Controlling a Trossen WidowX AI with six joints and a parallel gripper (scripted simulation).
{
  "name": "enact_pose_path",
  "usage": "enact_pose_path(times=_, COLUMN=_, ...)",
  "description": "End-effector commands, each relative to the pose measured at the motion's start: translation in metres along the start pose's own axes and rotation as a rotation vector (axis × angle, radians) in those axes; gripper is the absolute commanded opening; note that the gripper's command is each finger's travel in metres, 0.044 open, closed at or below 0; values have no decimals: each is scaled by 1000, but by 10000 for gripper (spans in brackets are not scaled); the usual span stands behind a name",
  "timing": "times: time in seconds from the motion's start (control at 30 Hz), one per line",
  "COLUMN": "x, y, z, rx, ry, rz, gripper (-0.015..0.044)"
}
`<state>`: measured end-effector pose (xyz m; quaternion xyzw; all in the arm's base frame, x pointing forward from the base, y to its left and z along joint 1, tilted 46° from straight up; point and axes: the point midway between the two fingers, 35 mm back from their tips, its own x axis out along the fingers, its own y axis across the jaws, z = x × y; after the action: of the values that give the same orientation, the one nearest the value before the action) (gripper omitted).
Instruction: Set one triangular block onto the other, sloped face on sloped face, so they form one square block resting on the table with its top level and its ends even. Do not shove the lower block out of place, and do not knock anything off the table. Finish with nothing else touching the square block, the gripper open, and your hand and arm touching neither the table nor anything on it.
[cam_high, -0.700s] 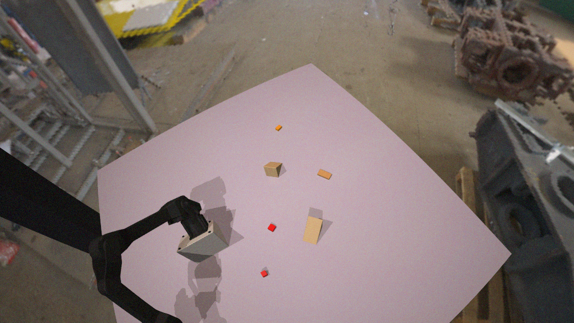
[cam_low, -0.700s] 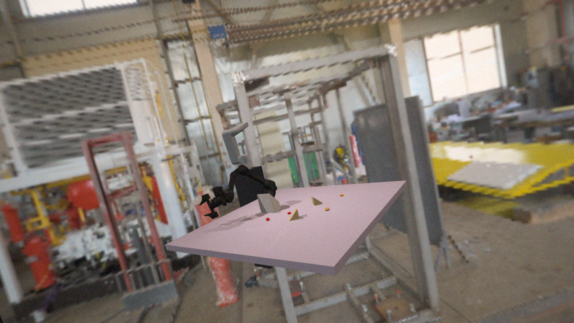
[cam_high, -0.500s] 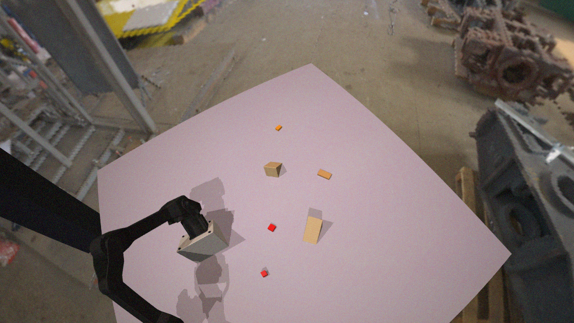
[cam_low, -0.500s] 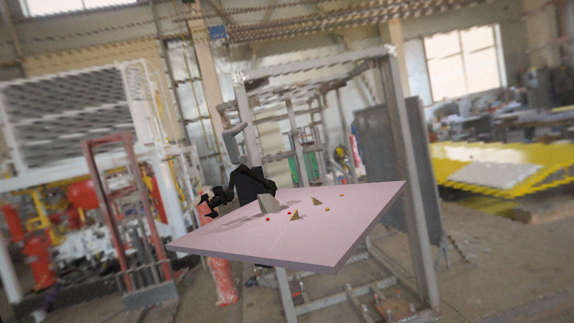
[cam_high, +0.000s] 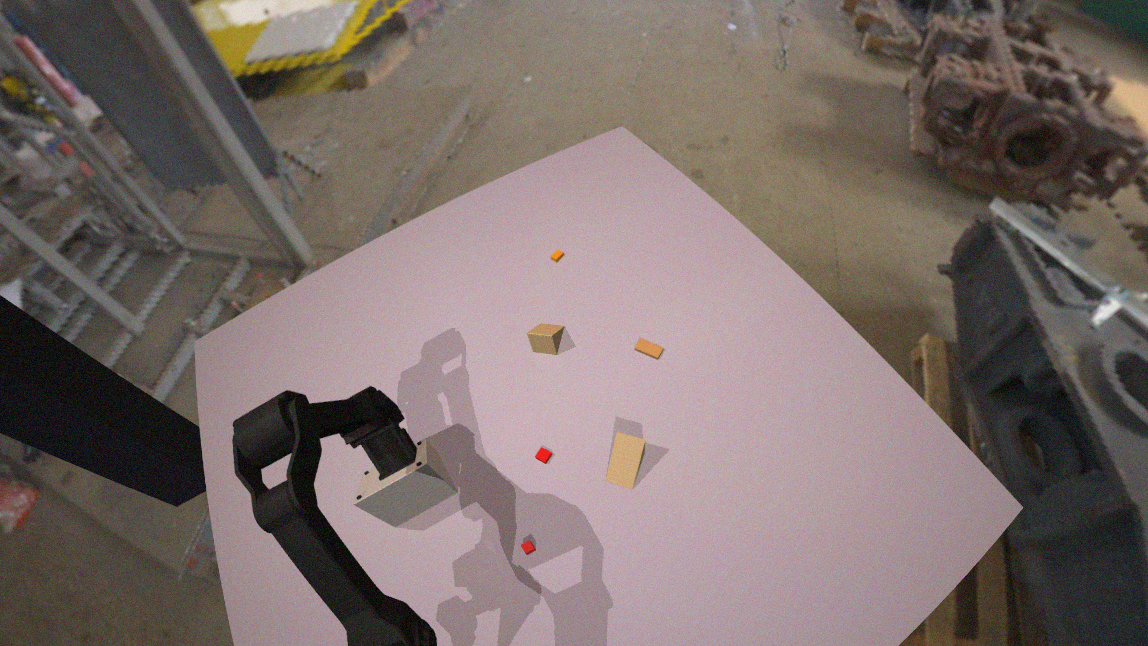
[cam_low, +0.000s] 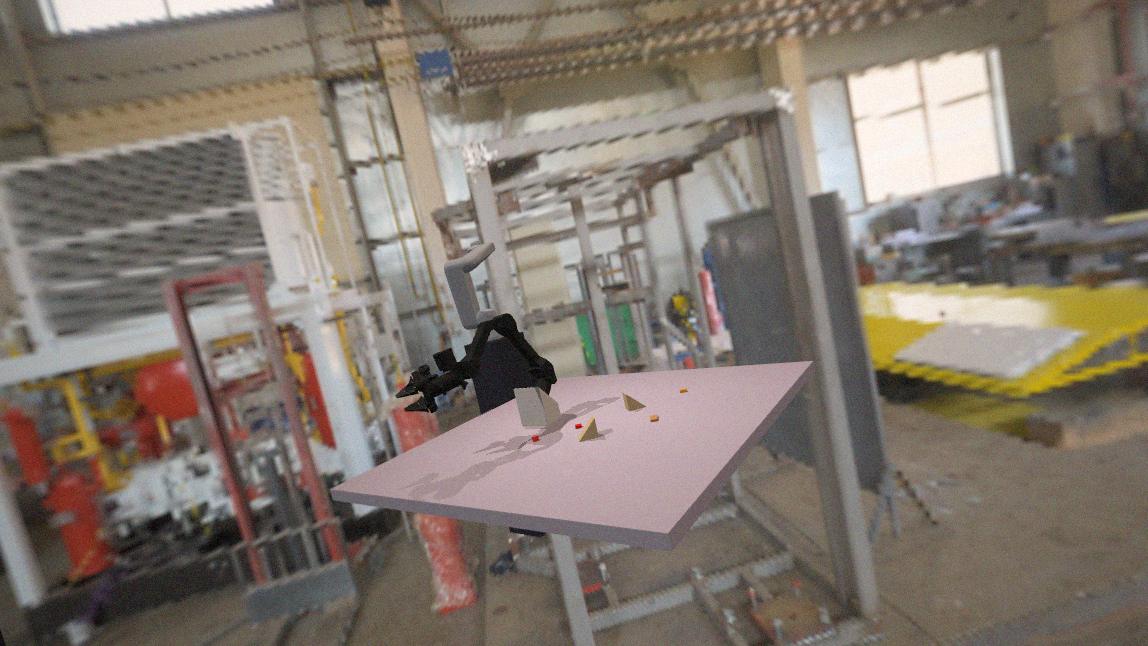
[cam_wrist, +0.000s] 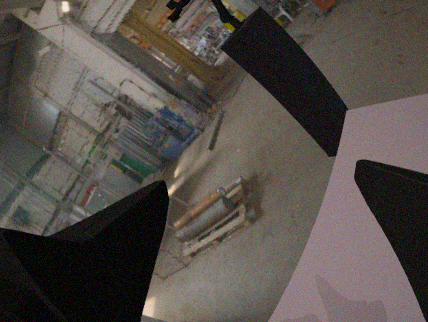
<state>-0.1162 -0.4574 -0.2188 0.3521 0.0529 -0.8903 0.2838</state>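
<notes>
One tan triangular block (cam_high: 545, 339) (cam_low: 632, 400) sits on the pink table (cam_high: 762, 401) (cam_low: 642, 482) (cam_wrist: 375, 135). The other triangular block (cam_high: 625, 460) (cam_low: 590, 430) stands apart from it, nearer the bottom in the top view, with a broad pale face showing there. The blocks do not touch. My gripper (cam_low: 403, 401) (cam_wrist: 267, 180) is open and empty, raised at the table's left side in the exterior view, well away from both blocks. In the top view it is out of frame below. The wrist view shows neither block.
Two red pieces (cam_high: 543, 454) (cam_high: 527, 547) lie left of the nearer block in the top view. An orange slab (cam_high: 648, 348) (cam_low: 654, 417) and a small orange piece (cam_high: 557, 255) (cam_low: 683, 390) lie farther off. A grey wedge mount (cam_high: 405, 502) (cam_low: 536, 408) carries the arm beside a dark pillar (cam_high: 88, 409).
</notes>
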Motion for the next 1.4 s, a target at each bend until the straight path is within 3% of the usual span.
enact_pose_path(times=0.0, x=-18, y=31, z=-23, rx=-187, ry=76, rz=59, gripper=440)
enact_pose_path(times=0.33, x=-109, y=107, z=-117, rx=-782, ry=307, rz=292, gripper=440)
enact_pose_path(times=0.77, x=-208, y=130, z=-191, rx=-1308, ry=427, rz=488, gripper=440)
enact_pose_path(times=0.97, x=-268, y=126, z=-225, rx=-1655, ry=489, rz=611, gripper=440)
enact_pose_path(times=1.37, x=-454, y=49, z=-282, rx=-2690, ry=747, rz=1121, gripper=440)
